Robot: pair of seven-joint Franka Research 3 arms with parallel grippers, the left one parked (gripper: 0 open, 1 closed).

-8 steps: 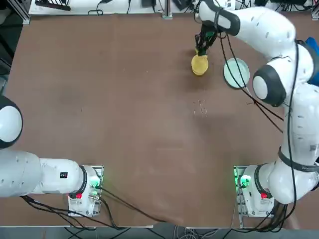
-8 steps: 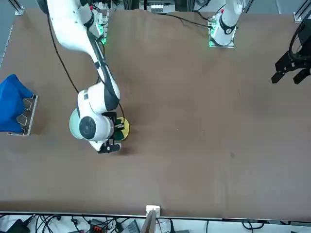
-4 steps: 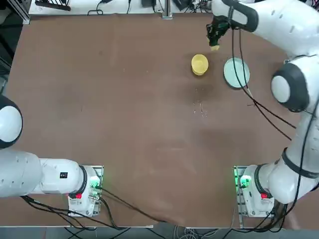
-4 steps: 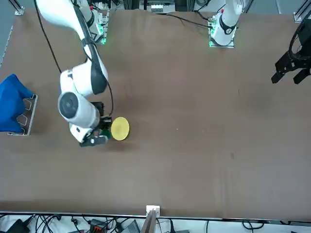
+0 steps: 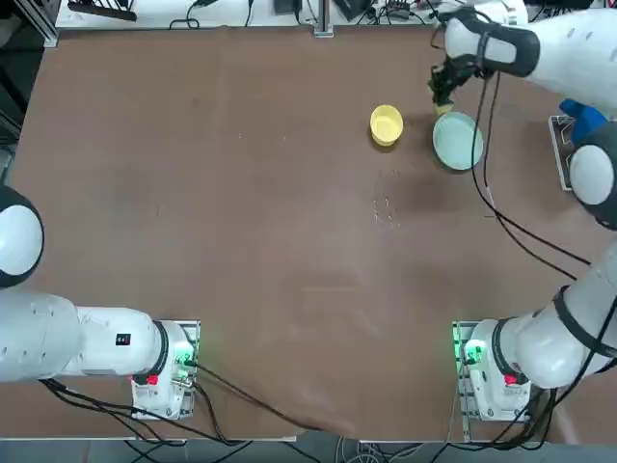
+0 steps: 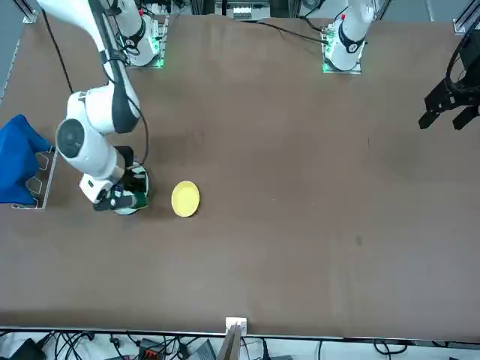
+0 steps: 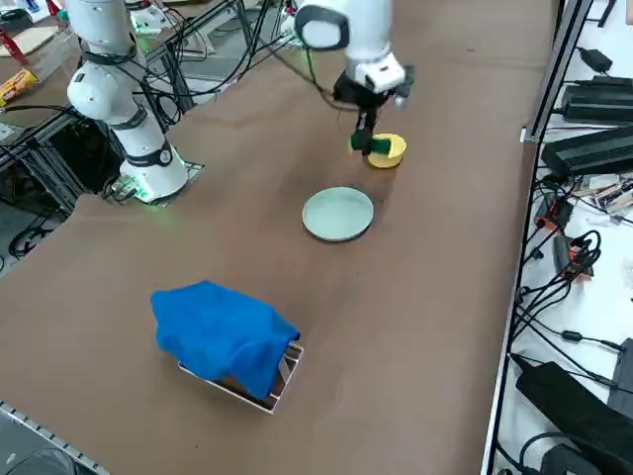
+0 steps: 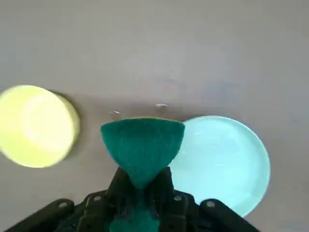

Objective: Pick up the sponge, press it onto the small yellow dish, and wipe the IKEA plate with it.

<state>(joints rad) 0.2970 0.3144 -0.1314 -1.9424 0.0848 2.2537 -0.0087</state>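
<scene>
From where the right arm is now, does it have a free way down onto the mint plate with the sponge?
Probably yes. The right gripper holds the sponge raised beside the IKEA plate, whose face is bare; the small yellow dish stands apart.

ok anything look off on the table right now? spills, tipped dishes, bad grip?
Nothing stands out. The small yellow dish and IKEA plate sit upright and apart. The right gripper holds the sponge pinched in its jaws above the plate's edge.
</scene>
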